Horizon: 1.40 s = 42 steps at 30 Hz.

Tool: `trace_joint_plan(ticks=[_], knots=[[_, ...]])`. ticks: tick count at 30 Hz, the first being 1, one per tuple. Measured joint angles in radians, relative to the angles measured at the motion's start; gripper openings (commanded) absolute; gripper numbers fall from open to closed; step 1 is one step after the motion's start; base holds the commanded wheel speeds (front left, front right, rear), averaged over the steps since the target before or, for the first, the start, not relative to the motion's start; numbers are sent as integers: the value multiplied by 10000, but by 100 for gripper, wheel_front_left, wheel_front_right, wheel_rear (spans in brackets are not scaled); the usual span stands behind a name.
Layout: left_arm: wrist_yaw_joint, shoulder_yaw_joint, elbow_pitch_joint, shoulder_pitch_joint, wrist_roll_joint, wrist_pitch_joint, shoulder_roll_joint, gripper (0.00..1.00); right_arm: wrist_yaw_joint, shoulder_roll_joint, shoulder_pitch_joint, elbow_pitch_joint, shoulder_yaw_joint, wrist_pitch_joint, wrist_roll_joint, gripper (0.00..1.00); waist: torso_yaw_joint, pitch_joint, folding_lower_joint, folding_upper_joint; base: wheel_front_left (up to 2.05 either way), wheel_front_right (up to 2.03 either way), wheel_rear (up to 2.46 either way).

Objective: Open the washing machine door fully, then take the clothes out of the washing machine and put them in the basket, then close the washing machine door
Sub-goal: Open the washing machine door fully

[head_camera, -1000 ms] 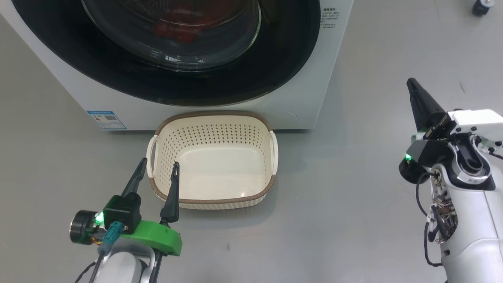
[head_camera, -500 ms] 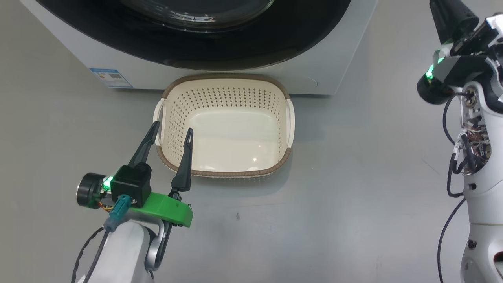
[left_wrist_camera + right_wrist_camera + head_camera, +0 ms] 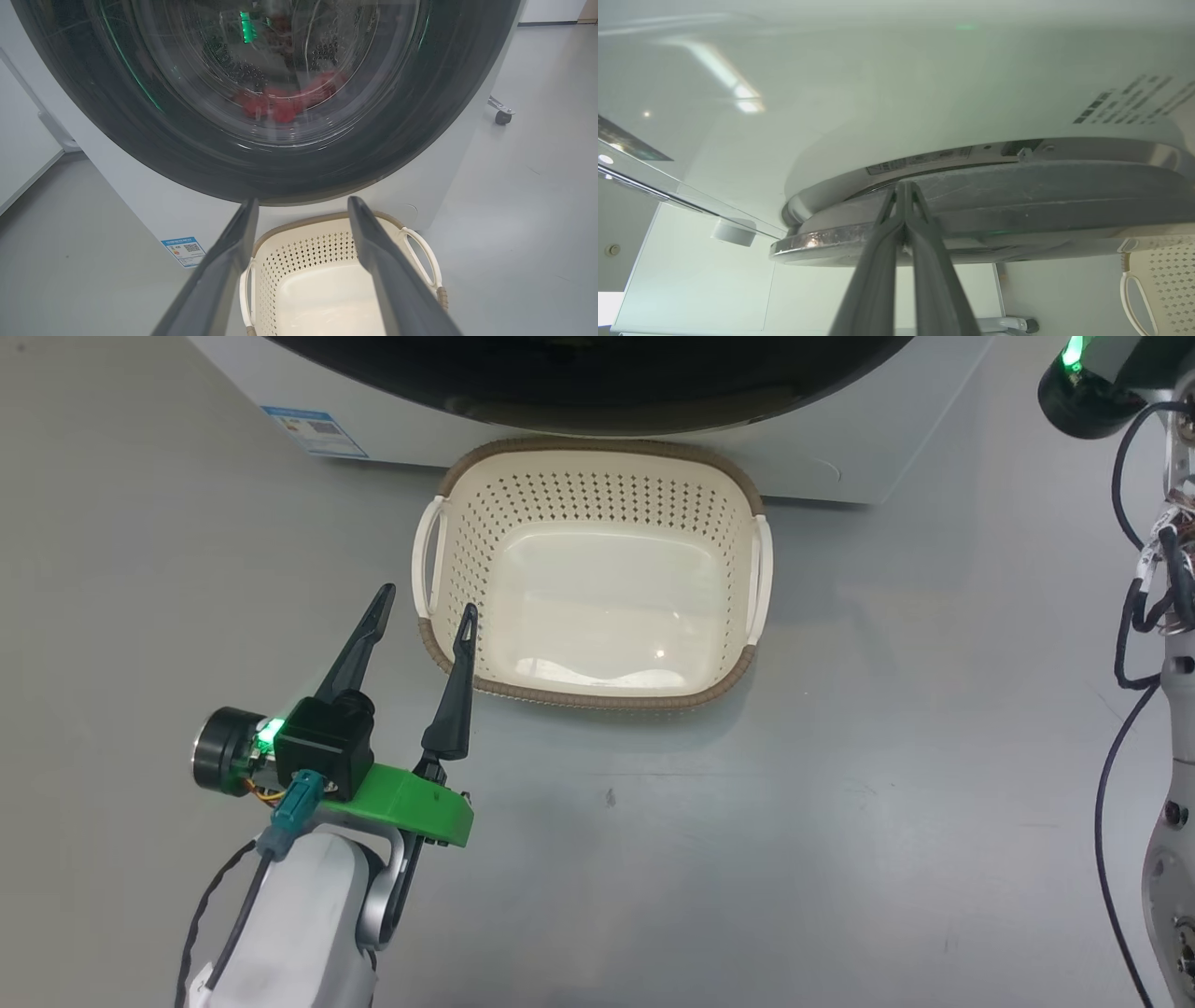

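Right hand at the door's edge, left hand beside the basket

The right hand (image 3: 903, 185) is pointing its two fingers, pressed together with nothing between them, at the rim of the washing machine door (image 3: 1041, 186) — whether they are touching it I cannot tell. The left hand (image 3: 428, 598) is hovering with fingers spread apart and empty, at the near left corner of the basket (image 3: 597, 490), which is sitting empty on the floor (image 3: 840, 803) against the washing machine (image 3: 840, 467). The clothes (image 3: 285, 100) are lying in the drum — showing red through the door glass.
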Motion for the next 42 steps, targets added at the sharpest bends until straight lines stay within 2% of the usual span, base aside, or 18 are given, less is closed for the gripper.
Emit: trace_joint_plan(ticks=[13, 31, 34, 42], knots=[[4, -121, -6, -314, -188, 0, -46, 100, -88, -328, -1198, 748, 374, 380, -322, 0, 626, 585, 0, 0, 0, 0, 0], [194, -305, -36, -327, -451, 0, -77, 100, -67, -646, -1356, 1469, 570, 1179, -313, 0, 757, 517, 0, 0, 0, 0, 0], [236, -288, -23, -327, -451, 0, -77, 100, 104, -646, -1338, 1597, 619, 1306, -291, 0, 715, 459, 0, 0, 0, 0, 0], [278, -261, 38, -326, -449, 0, -77, 100, 288, -493, -1134, 1778, 704, 1565, -209, 0, 511, 221, 0, 0, 0, 0, 0]])
